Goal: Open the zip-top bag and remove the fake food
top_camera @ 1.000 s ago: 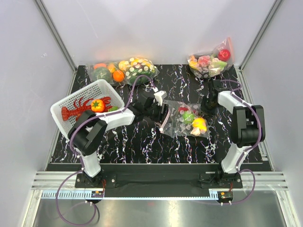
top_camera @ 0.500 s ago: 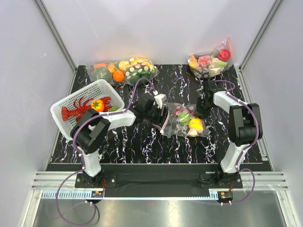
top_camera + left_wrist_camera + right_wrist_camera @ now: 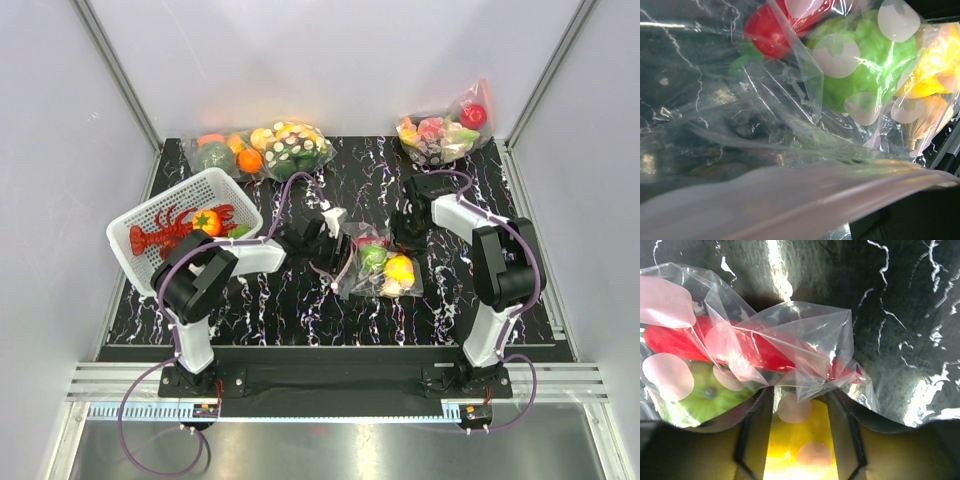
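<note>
The zip-top bag (image 3: pixel 378 268), clear with white dots, lies mid-table holding the fake food: a green fruit (image 3: pixel 372 257), a yellow fruit (image 3: pixel 399 268), a red piece (image 3: pixel 365 241) and a tan piece (image 3: pixel 386 288). My left gripper (image 3: pixel 335 258) is at the bag's left edge, part open. In the left wrist view the pinkish zip strip (image 3: pixel 790 200) fills the bottom and hides the fingers, with the green fruit (image 3: pixel 865 65) behind. My right gripper (image 3: pixel 398 238) is at the bag's far right corner. In the right wrist view its fingers (image 3: pixel 757 430) stand apart over bag plastic, yellow fruit (image 3: pixel 800 450) showing between.
A white basket (image 3: pixel 150 215) with a red lobster and a tomato stands at the left. A bulging dotted bag with oranges and greens (image 3: pixel 265 148) lies at the back left. A dotted bag with a red apple (image 3: pixel 440 130) lies at the back right.
Both grippers and the bag between them have moved left and toward the near edge. The bag has bunched up narrower, and the right arm has stretched further left.
</note>
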You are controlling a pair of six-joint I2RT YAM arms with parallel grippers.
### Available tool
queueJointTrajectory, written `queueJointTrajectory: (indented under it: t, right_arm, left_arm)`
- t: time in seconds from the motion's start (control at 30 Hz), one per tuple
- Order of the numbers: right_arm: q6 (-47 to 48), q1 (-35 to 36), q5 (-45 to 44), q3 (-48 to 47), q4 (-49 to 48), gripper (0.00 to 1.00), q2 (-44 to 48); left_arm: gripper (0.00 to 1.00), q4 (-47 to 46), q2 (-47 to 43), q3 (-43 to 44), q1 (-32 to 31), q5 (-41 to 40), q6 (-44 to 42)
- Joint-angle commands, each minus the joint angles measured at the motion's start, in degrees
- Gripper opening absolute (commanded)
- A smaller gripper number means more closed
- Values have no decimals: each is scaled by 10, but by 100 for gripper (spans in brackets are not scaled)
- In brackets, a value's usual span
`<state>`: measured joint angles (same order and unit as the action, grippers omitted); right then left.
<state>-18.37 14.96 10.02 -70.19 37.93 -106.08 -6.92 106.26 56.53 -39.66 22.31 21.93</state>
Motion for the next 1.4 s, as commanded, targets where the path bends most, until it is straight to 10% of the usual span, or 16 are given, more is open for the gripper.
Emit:
queueJointTrajectory:
  t: [0.0, 0.7, 0.93, 1.37]
  right_arm:
    - [11, 4, -16, -33, 34, 56, 29]
    - [-10, 30, 10, -56, 43, 59, 53]
    - [-1, 42, 2, -43, 36, 34, 13]
    - [1, 77, 3, -42, 37, 24, -21]
  left_arm:
    - [66, -20, -20, -22, 4, -9, -6]
    - [66, 38, -132, -75, 5, -124, -29]
    - [66, 45, -113, -65, 5, -153, -29]
    - [67, -41, -74, -65, 5, -74, -32]
